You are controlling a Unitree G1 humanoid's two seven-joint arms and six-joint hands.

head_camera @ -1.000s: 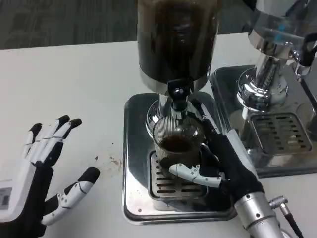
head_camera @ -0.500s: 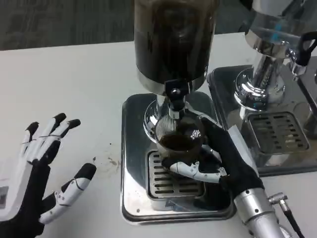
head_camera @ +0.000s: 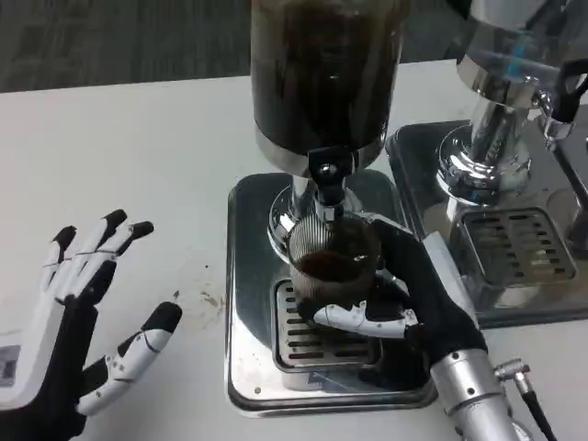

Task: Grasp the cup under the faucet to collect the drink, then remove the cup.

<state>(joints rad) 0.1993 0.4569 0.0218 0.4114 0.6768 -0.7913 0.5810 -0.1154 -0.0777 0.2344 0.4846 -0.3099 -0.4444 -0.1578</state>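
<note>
Left hand (head_camera: 69,340) spread and holding nothing above the white table (head_camera: 138,165) nearest the camera, right hand (head_camera: 404,299) wrapped around the clear cup (head_camera: 333,271) with dark drink, sitting over the drip grate (head_camera: 308,335) directly under the faucet (head_camera: 326,184).

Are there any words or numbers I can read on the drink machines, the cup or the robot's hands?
None can be read.
Left hand: a small grey patch sits on its white back near the picture's left edge, too blurred to read.
Dark drink dispenser: no label shows.
Cup, held by the right hand: no print shows.
Second dispenser: a blue glint, no letters.
</note>
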